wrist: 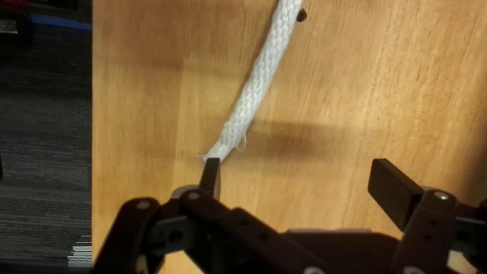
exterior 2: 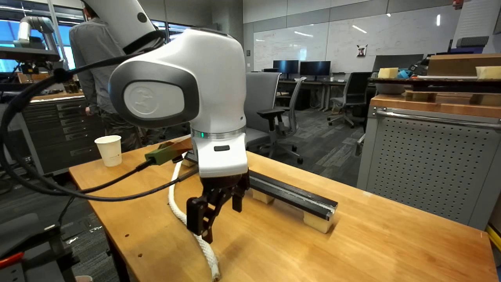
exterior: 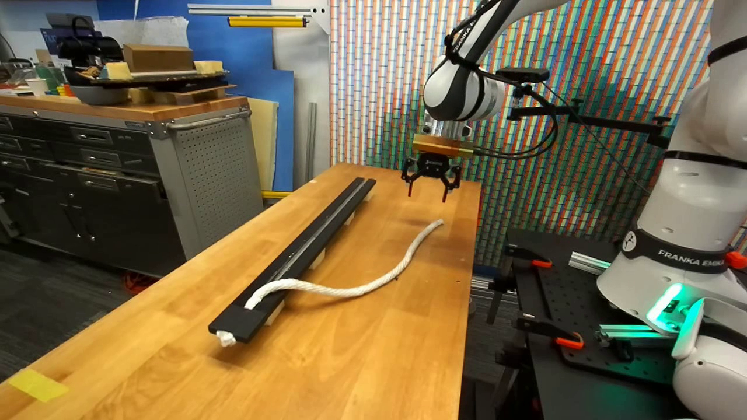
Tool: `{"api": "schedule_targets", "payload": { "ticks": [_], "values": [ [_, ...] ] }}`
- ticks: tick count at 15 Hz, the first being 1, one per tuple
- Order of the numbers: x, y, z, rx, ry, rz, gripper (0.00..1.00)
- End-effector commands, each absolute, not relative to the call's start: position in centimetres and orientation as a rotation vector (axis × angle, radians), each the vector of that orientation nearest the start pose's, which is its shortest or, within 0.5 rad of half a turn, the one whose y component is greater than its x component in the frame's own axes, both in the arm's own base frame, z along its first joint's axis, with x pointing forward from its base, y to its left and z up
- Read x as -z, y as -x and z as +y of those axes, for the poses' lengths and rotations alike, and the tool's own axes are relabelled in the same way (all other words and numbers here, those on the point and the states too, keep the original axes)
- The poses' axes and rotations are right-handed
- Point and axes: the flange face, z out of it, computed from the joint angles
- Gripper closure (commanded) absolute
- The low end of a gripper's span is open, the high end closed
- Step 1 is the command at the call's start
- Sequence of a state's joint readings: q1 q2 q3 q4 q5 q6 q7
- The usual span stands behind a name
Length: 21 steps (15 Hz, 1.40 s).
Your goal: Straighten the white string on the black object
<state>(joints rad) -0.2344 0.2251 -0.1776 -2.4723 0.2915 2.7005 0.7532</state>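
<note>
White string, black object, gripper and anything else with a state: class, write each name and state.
Black object: straight, raised on blocks
White string: curved, mostly on the table
Gripper: open, empty, above the table
Cup on table: upright
Base light: glowing green
Monitors: screens dark
Person: standing

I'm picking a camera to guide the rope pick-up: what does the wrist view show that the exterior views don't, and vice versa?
Only the wrist view: a loose thread looping out beside the tip of the white braided rope.

Only the exterior views: the black rail, raised on pale blocks in both exterior views, and a paper cup in an exterior view.

Shared: part of the rope lying on the wooden tabletop, and the open claw, holding nothing.
</note>
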Motion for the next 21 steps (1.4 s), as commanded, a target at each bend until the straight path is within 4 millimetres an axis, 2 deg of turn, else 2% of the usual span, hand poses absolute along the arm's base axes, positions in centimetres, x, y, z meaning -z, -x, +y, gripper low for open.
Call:
{"api": "schedule_targets", "payload": {
  "ticks": [1,9,15,17,19,21],
  "values": [
    [-19.1,-43.6,-21.1,-0.042,2.284,2.052,0.00],
    [-16.0,-42.8,-20.7,-0.144,2.310,2.077,0.00],
    [-14.6,-43.7,-20.8,-0.188,2.332,2.071,0.00],
    [-14.3,-43.9,-21.0,-0.196,2.334,2.075,0.11],
    [-14.1,-44.0,-21.2,-0.205,2.337,2.080,0.32],
    [-13.9,-44.0,-21.4,-0.213,2.337,2.084,0.47]
  ]
}}
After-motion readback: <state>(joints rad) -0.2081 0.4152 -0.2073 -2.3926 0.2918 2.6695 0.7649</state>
